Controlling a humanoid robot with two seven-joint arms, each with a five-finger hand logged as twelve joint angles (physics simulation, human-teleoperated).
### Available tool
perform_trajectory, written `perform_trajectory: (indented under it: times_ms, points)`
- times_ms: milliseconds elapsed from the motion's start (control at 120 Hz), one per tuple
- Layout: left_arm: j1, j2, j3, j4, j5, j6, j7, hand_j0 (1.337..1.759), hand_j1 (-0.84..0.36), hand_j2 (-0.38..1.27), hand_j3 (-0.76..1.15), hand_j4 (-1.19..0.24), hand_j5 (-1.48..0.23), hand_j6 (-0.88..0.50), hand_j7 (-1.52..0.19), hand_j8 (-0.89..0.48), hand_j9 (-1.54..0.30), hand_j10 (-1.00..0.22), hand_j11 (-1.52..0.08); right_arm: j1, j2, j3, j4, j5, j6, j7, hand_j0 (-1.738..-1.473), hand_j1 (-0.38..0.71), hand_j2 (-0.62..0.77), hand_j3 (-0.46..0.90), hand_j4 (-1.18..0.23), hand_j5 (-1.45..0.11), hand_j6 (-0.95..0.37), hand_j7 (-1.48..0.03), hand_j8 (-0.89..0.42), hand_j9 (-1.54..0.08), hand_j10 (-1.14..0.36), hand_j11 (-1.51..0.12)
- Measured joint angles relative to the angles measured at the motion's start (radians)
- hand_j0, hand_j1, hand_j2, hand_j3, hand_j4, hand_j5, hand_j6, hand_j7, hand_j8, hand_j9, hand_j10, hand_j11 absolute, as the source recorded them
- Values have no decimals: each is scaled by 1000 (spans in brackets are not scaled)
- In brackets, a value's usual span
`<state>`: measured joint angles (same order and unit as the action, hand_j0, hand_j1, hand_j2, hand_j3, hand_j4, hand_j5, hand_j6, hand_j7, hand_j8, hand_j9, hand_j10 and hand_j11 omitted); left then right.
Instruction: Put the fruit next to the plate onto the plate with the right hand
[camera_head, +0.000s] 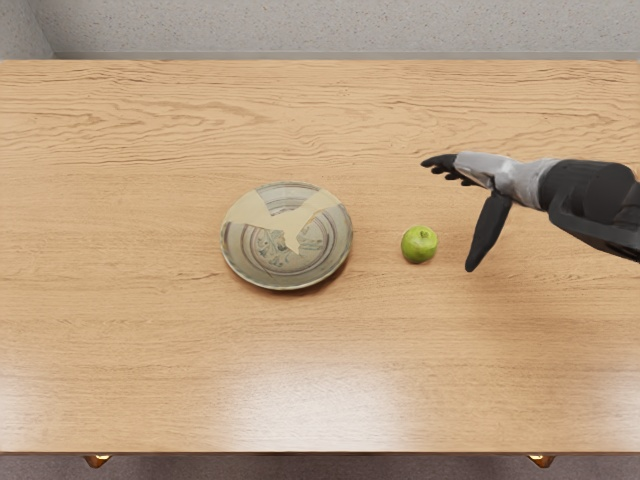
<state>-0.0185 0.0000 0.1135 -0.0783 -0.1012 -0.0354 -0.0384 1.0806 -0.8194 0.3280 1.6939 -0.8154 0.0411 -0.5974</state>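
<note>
From the head view, one plate (231, 246) sat on the wooden table (150, 360), a little left of the middle. It was round and shallow, and its face showed only its own mottled beige and grey-green pattern. The apple (419, 243) was not on it.

That apple, small and green, was the one fruit in view. It lay on the bare wood to the right of the plate, near it but not touching its rim, stem end up.

One arm showed, coming in from the right edge. Its right hand (481, 183) hung over the table, to the right of the apple and slightly farther back, apart from it. The hand was spread wide: the dark fingers (440, 164) pointed left, one long digit angled down toward the table, and it held nothing.
</note>
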Motion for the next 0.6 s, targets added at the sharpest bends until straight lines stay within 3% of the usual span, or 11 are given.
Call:
perform_trajectory:
  times_ms: [158, 375, 600]
  points:
    - [0, 0, 0, 0, 0, 0, 0, 1658, 73, 46, 0, -230, -299, -231, -299, -230, -299, -230, -299, 16, 55, -57, -10, -57, -28, -11, -1658, -272, -11, 0, -70, -86, -71, -85, -70, -86, -69, -85]
    - [0, 0, 0, 0, 0, 0, 0, 1658, 74, 46, 0, -230, -299, -231, -299, -230, -299, -230, -299, 15, 170, -70, -87, -91, -43, -13, -1658, -267, -12, 0, -73, -91, -75, -90, -73, -91, -72, -91]
    - [0, 0, 0, 0, 0, 0, 0, 1658, 74, 46, 0, -230, -299, -231, -299, -230, -299, -230, -299, -12, 199, -74, -106, -125, -51, -13, -1658, -277, -11, 0, -64, -80, -66, -79, -65, -80, -64, -80]
